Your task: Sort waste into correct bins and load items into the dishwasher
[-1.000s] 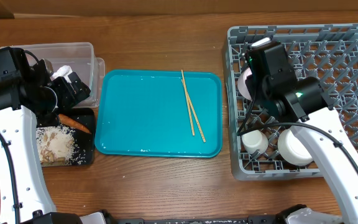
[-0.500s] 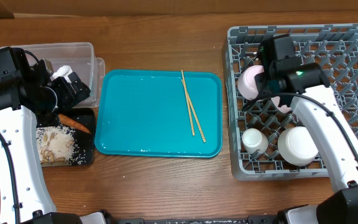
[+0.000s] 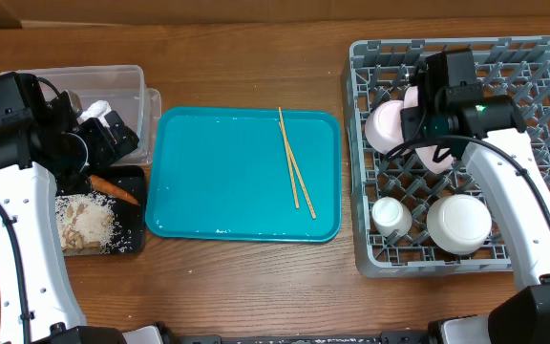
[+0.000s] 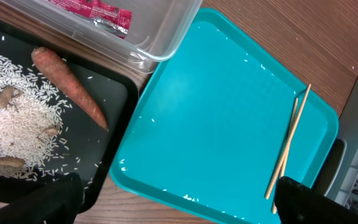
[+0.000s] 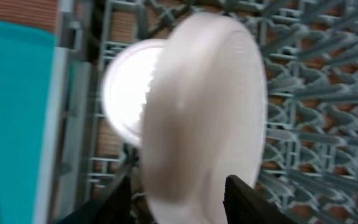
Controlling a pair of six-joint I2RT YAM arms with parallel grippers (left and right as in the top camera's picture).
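My right gripper is inside the grey dish rack, part open at a large white plate that stands on edge. A white bowl stands on edge beside it. A small cup and another bowl sit at the rack's front. The chopsticks lie on the teal tray. My left gripper is open and empty near the black tray.
The black tray holds a carrot and rice with scraps. The clear tub behind it holds a tissue and a red wrapper. Loose rice grains dot the teal tray.
My right gripper has moved down, and the plate now stands on edge under it. The left arm has not moved.
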